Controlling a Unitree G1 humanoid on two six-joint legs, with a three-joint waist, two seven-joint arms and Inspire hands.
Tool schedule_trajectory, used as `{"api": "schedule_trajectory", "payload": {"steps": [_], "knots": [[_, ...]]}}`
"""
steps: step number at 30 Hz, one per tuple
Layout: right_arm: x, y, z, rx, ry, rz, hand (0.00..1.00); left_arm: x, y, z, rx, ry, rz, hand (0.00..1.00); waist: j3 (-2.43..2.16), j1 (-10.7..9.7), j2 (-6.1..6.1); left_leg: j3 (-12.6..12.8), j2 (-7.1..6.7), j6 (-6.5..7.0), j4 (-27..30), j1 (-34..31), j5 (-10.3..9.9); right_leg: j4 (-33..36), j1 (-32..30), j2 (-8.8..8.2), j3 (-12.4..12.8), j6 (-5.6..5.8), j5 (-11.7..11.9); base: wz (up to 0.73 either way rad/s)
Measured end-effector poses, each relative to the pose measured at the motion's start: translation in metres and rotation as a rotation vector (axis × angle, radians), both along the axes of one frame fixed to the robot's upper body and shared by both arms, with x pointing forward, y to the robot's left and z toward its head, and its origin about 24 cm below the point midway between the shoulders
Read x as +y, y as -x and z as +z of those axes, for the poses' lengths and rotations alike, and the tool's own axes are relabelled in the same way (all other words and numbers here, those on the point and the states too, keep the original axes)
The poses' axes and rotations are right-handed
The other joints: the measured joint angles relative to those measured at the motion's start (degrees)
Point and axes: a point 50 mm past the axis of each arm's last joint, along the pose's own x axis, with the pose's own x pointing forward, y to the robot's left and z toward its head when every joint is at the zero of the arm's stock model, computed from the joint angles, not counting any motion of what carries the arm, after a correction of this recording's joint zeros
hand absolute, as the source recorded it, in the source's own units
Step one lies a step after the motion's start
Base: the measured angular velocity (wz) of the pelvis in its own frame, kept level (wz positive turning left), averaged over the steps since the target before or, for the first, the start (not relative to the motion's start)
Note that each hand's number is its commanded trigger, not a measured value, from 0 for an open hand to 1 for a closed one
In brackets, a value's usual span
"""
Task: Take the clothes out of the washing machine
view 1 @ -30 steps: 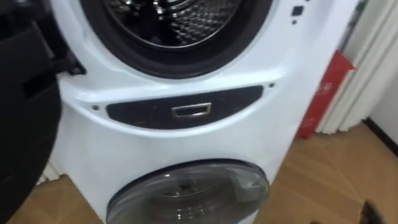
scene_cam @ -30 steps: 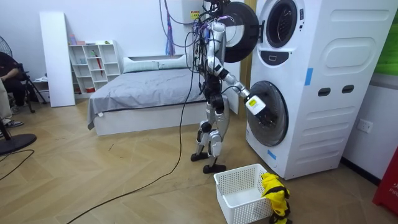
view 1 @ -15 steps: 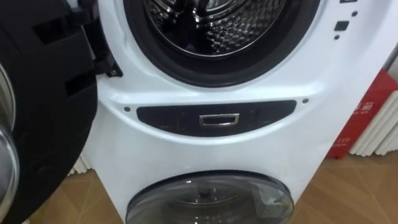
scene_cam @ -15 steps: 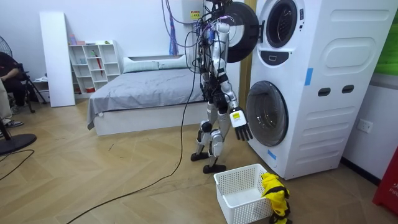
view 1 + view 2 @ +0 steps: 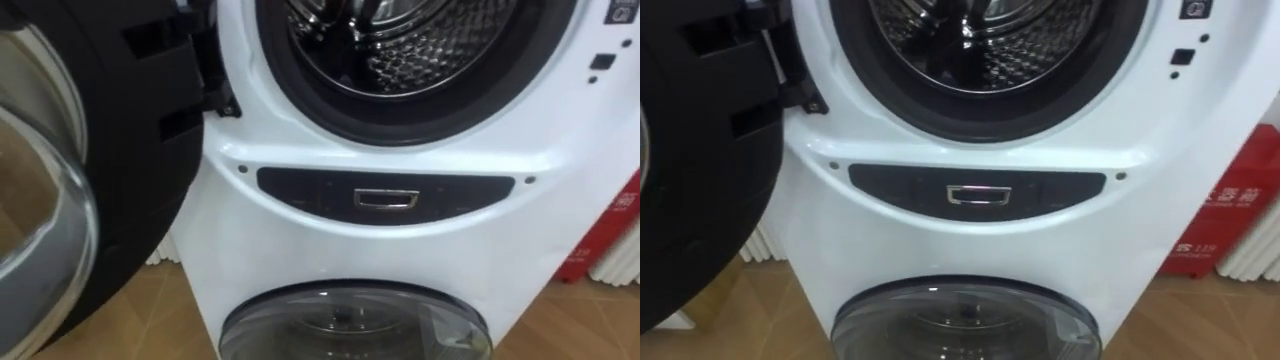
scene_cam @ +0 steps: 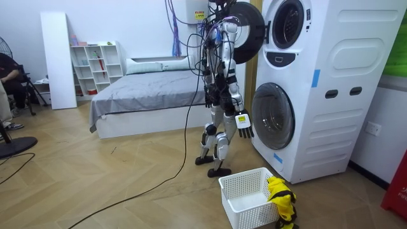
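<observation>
I stand facing a white stacked washing machine (image 6: 318, 83). Its upper drum (image 5: 420, 40) is open and shows bare ribbed metal; I see no cloth in the part that shows. The upper door (image 5: 90, 170) is swung out to my left. The lower round door (image 5: 355, 320) is closed. In the room view my right hand (image 6: 244, 129) hangs open beside my thigh, apart from the lower door. A white basket (image 6: 245, 194) stands on the floor to my right, with a yellow garment (image 6: 282, 198) draped over its corner.
A red object (image 5: 1230, 210) and a white radiator stand right of the machine. Behind me are a bed (image 6: 146, 89), a white shelf (image 6: 95, 63) and a seated person (image 6: 6, 76) at the room view's left edge. The floor is wood.
My right hand has come away from the lower door and dropped to my side. The eye view has swung left, bringing more of the open upper door into the picture.
</observation>
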Motion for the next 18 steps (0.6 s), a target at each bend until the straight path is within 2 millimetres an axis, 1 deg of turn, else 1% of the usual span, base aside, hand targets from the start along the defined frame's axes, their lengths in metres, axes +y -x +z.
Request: {"api": "schedule_trajectory", "payload": {"steps": [1, 6, 8, 13, 18], "knots": [[0.0018, 0.0008, -0.0006, 0.004, -0.008, 0.010, 0.00, -0.0008, 0.0008, -0.0003, 0.005, 0.005, -0.008, 0.00, -0.02, 0.1, 0.05, -0.4, -0.14, 0.00, 0.1, -0.3, 0.0, 0.0, 0.0, -0.17, -0.3, 0.09, -0.1, 0.23], [0.0043, 0.0001, -0.0015, 0.024, -0.004, 0.086, 0.00, -0.0028, 0.0042, -0.0017, 0.043, 0.002, -0.057, 0.00, -0.03, 1.0, 0.24, -0.6, -0.33, 0.01, 0.2, -0.6, 0.0, -0.1, -0.1, -0.41, -0.8, 0.25, -0.2, 0.05], [0.0042, -0.0002, -0.0020, 0.038, 0.002, 0.099, 0.00, -0.0036, 0.0043, -0.0021, 0.047, 0.004, -0.057, 0.00, -0.02, 1.0, 0.24, -0.7, -0.35, 0.01, 0.2, -0.6, 0.0, -0.2, -0.1, -0.43, -0.9, 0.29, -0.2, 0.02], [0.0050, 0.0030, -0.0023, 0.041, -0.004, 0.070, 0.00, -0.0034, 0.0061, -0.0023, 0.067, 0.002, -0.060, 0.00, -0.01, 0.5, 0.40, -2.1, -0.44, 0.01, 0.2, -0.6, 0.0, -1.0, 0.7, -0.45, -1.6, 0.30, -0.2, 0.10], [0.0049, 0.0019, -0.0023, 0.045, 0.006, 0.089, 0.00, -0.0036, 0.0081, -0.0025, 0.086, -0.001, -0.061, 0.00, 0.01, 0.9, 0.35, -1.7, -0.37, 0.01, 0.2, -0.4, 0.0, -0.9, 0.7, -0.30, -1.2, 0.20, -0.4, -0.03]]}}
